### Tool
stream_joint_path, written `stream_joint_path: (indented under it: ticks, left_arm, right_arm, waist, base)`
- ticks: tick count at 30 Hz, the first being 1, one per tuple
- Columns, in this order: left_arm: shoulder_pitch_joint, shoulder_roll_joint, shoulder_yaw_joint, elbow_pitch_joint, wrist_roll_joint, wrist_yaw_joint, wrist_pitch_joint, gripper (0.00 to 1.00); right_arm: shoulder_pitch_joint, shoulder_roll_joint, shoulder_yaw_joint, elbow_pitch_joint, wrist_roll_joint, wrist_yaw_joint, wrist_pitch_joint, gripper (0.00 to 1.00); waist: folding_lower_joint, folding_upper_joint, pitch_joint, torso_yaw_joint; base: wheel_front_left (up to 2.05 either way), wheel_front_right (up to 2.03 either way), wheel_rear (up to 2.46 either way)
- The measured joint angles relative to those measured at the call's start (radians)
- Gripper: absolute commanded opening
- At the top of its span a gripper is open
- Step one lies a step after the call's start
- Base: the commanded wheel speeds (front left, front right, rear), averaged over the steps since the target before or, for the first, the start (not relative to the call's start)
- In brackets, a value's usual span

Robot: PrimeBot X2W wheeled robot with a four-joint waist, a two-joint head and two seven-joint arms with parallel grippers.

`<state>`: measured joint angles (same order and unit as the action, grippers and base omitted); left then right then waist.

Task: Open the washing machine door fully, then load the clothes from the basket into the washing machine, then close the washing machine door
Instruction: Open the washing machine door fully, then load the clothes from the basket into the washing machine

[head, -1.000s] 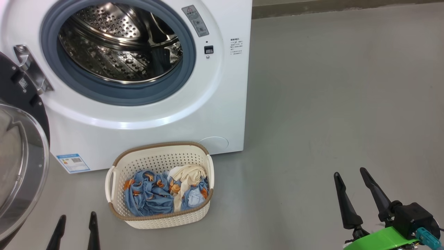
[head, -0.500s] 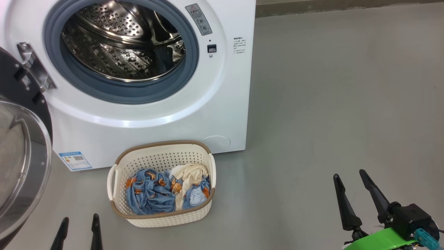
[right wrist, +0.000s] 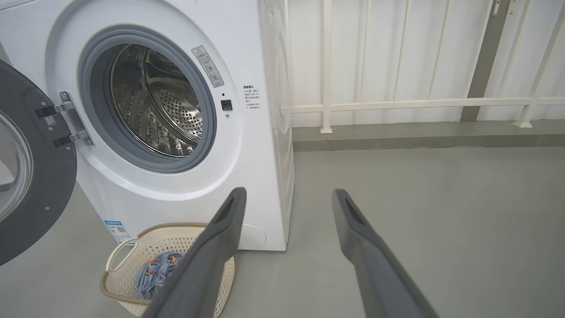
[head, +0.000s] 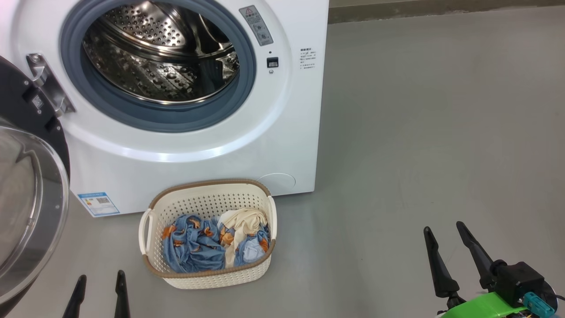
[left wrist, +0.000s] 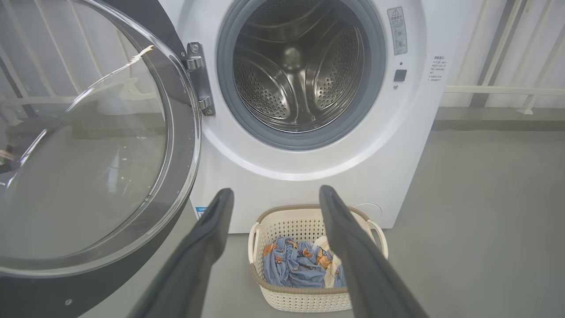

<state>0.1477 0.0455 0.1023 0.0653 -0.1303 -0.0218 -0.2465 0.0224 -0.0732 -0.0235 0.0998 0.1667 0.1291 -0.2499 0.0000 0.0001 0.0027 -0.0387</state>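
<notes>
The washing machine (head: 282, 132) is the biggest thing here. It is white and stands on the grey floor (head: 419, 132). Its round mouth is bare, and the shiny drum (head: 163, 57) inside looks empty.

The washing machine door (head: 31, 212) hangs open on the left side, swung away from the mouth. Its far edge runs out of the head view, so I cannot be sure it is open as wide as it can go, but it looks wide enough.

The basket (head: 220, 278) sits on the floor, touching or almost touching the front of the machine, right under the mouth. Its long side runs left to right. The clothes (head: 194, 247) are all inside it in a soft heap: blue with orange shapes, a cream piece, and a pale blue bit.

The left hand (head: 100, 276) is low and close. The basket is just ahead of it and a little to its right. Its two fingers are spread apart and hold nothing.

The right hand (head: 442, 227) is far off to the right, well apart from the basket. Its fingers are spread apart too, and it holds nothing.

I think the next job is to pick up the clothes. The left hand is nearer, so it looks best for the reach. It would go forward, a bit right, and down into the basket. Then the clothes must go up and back into the mouth.
</notes>
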Motion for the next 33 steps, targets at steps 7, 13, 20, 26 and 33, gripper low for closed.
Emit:
stream_joint_path:
  ticks: [7,13,20,26,33]
  left_arm:
    - [-0.001,0.004,0.0,0.0,-0.001,0.001,0.0,1.0]
    - [-0.004,0.01,0.0,0.001,-0.011,0.001,0.0,1.0]
    - [-0.004,0.019,0.0,0.003,-0.011,0.009,0.0,1.0]
    - [-0.01,0.021,0.0,0.01,-0.015,0.017,-0.001,1.0]
    - [-0.025,0.024,0.002,0.024,-0.018,0.018,-0.002,1.0]
  right_arm:
    - [0.0,0.0,0.0,0.001,-0.007,0.0,0.0,1.0]
    - [0.0,0.001,-0.005,0.002,-0.007,0.0,0.0,1.0]
    - [0.0,0.002,-0.005,0.003,-0.007,0.0,0.0,1.0]
    - [0.0,0.004,-0.005,0.004,-0.007,0.0,0.0,1.0]
    - [0.0,0.004,-0.005,0.006,-0.007,0.0,0.0,1.0]
  waist:
    - [0.0,0.0,-0.001,0.007]
    - [0.0,0.0,0.001,0.014]
    - [0.0,0.0,0.007,0.02]
    - [0.0001,0.0,0.016,0.025]
    - [0.0,0.0,0.029,0.033]
  base:
    - [0.0,0.0,0.0]
    - [0.0,0.0,0.0]
    - [0.0,0.0,0.0]
    - [0.22,-0.22,0.0]
    - [1.07,-1.07,0.0]
